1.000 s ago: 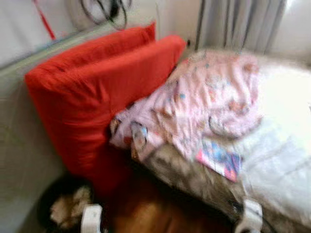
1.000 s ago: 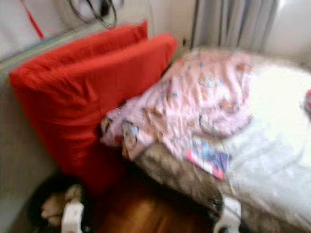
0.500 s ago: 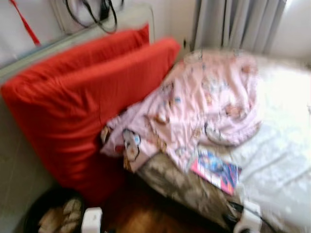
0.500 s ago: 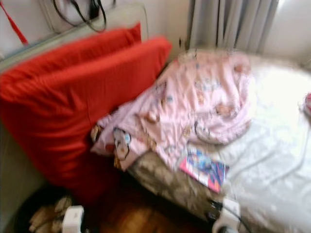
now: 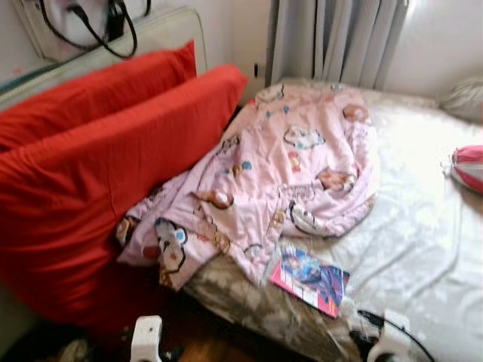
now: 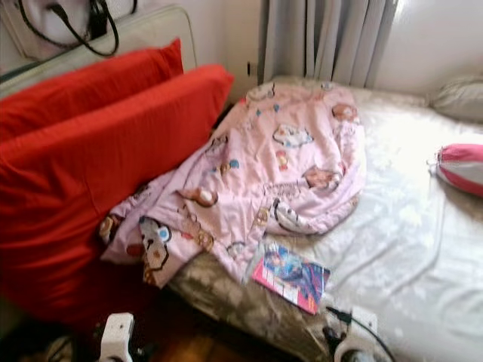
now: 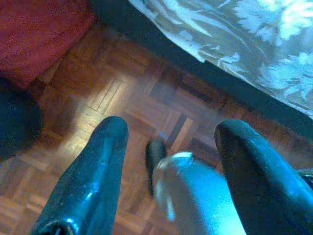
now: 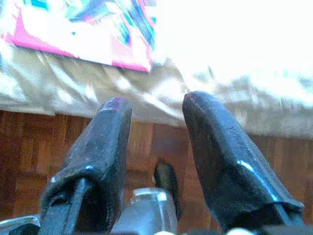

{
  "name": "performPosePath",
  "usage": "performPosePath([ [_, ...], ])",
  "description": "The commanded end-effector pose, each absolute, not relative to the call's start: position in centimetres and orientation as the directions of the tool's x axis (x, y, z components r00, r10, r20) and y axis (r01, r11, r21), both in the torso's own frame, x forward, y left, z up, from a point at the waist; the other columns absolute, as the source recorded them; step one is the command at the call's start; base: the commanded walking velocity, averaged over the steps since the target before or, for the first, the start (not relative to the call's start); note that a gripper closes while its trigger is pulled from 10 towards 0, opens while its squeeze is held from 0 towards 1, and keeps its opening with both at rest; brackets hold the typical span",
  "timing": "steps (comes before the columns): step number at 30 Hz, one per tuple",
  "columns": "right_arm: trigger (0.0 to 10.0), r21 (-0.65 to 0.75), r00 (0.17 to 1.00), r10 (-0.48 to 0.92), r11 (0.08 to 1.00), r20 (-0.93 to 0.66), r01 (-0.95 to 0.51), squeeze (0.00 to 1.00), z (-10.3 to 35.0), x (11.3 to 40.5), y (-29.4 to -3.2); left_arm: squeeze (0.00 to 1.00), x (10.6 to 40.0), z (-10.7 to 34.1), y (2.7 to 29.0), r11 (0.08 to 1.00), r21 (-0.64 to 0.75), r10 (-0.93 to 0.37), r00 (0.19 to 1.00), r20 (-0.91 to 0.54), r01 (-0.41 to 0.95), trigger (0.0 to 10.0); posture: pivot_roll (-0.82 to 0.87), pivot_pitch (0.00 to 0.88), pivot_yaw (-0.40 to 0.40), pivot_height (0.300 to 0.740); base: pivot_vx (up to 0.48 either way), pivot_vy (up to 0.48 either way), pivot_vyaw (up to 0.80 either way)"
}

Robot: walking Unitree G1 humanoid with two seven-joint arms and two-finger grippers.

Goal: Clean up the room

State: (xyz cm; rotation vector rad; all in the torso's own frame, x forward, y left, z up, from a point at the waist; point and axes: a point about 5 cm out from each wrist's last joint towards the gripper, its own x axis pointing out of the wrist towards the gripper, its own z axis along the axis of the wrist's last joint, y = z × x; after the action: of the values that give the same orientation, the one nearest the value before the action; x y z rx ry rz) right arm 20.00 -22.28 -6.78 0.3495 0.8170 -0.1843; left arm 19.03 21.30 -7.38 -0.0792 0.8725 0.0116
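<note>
Facing the foot corner of a bed [image 5: 423, 249] covered in a pale, leaf-patterned sheet, the robot holds both arms low at the bed's edge. A crumpled pink quilt printed with cartoon animals [image 5: 290, 177] lies heaped across the mattress and spills against two large red cushions [image 5: 98, 173] that lean on the headboard side. Just beside the quilt's lower hem, near the mattress edge, lies a thin pink-and-blue magazine [image 5: 309, 277]; a pink-and-white rounded object [image 5: 469, 166] sits well apart at the far side. The left hand [image 7: 168, 166] hangs over the wooden parquet floor [image 7: 122, 103], its fingers spread wide and empty. The right hand [image 8: 156, 147] is also open and empty, pointing at the bed's edge with the magazine just beyond its fingertips. The magazine appears the nearest item to clear; a good grasp would likely approach its overhanging corner squarely, avoiding the loose sheet beneath.
</note>
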Motion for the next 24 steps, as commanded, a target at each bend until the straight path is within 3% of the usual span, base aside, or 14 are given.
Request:
performPosePath([
  [1,10.0,0.248,0.663,-0.016,0.921,-0.749,0.302,0.00,-7.1,19.5,-21.8,0.00,18.9,-7.4,21.7,0.997,-0.060,-0.012,0.640,-0.768,-0.054,10.0,0.05,0.038,0.012,0.740,0.000,0.000,0.00],
  [8,10.0,0.261,0.686,-0.016,0.918,-0.727,0.298,0.00,-7.0,19.6,-21.8,0.00,21.2,-6.1,21.3,0.998,-0.060,-0.028,0.713,-0.701,-0.019,10.0,0.05,0.022,0.014,0.740,0.000,0.000,0.00],
  [12,10.0,0.261,0.720,-0.009,0.929,-0.694,0.263,0.00,-6.8,19.8,-21.8,0.00,23.3,-4.3,21.5,0.998,-0.052,-0.014,0.815,-0.579,-0.020,10.0,0.04,0.007,0.007,0.740,0.000,0.000,0.00],
  [13,10.0,0.261,0.763,-0.003,0.939,-0.646,0.225,0.00,-6.3,20.6,-20.7,0.00,24.4,-3.2,21.6,0.998,-0.065,-0.017,0.864,-0.504,-0.018,10.0,0.05,0.004,0.003,0.740,0.000,0.000,0.00],
  [16,10.0,0.267,0.837,0.010,0.950,-0.547,0.163,0.00,-5.2,22.3,-19.1,0.00,25.4,-1.9,21.7,0.997,-0.078,-0.021,0.909,-0.416,-0.012,10.0,0.05,0.000,-0.005,0.740,0.000,0.000,0.00],
  [20,10.0,0.275,0.927,0.021,0.957,-0.373,0.089,0.00,-2.9,24.1,-19.9,0.00,25.4,-0.2,21.6,0.998,-0.056,-0.052,0.963,-0.266,0.038,10.0,0.05,0.000,-0.011,0.740,0.000,0.000,0.00],
  [24,10.0,0.221,0.951,0.084,0.975,-0.298,-0.017,0.00,-2.0,24.2,-19.5,0.00,24.9,0.5,21.7,0.998,-0.040,-0.059,0.978,-0.201,0.052,10.0,0.08,0.000,-0.033,0.740,0.000,0.000,0.00],
])
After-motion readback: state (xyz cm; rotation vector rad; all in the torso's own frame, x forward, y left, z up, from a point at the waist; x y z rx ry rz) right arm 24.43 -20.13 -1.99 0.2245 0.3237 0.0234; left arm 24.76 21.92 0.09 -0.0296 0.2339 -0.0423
